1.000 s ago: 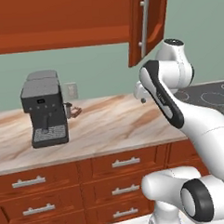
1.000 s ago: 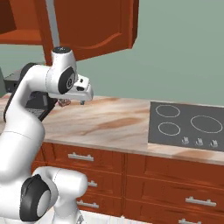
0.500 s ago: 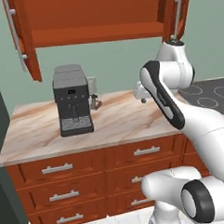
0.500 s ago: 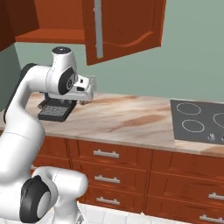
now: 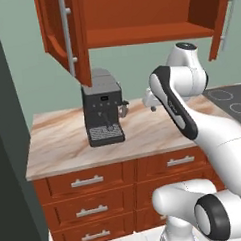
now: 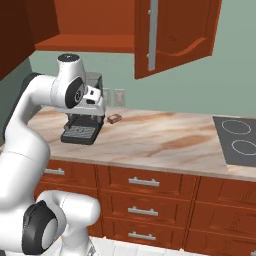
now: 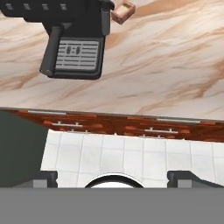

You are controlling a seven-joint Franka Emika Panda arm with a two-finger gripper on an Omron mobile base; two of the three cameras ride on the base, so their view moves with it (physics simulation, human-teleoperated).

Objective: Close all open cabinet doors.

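Both cabinet doors of the wall cabinet stand open. The left cabinet door (image 5: pixel 58 35) swings out above the coffee machine, with its grey bar handle (image 5: pixel 65 30) facing me. At the upper right hangs the right cabinet door (image 5: pixel 221 17), which appears again as the right cabinet door (image 6: pixel 175 35) in the right base view. The left cabinet door (image 6: pixel 15 35) is a dark slab at that view's top left. My gripper (image 5: pixel 150 98) hangs over the floor in front of the counter, well under both doors. It is open and empty, and its fingertips (image 7: pixel 41 178) sit wide apart.
A black coffee machine (image 5: pixel 103 108) stands on the marble counter (image 5: pixel 59 146), with a small brown box (image 6: pixel 114 118) behind it. A black cooktop (image 6: pixel 237 145) lies at the right. Drawer fronts (image 6: pixel 145 182) line the counter's face. A dark wall (image 5: pixel 6 148) rises at the far left.
The whole scene has slid right in both base views, so the base has driven left along the counter. The arm keeps its pose and the doors stay open.
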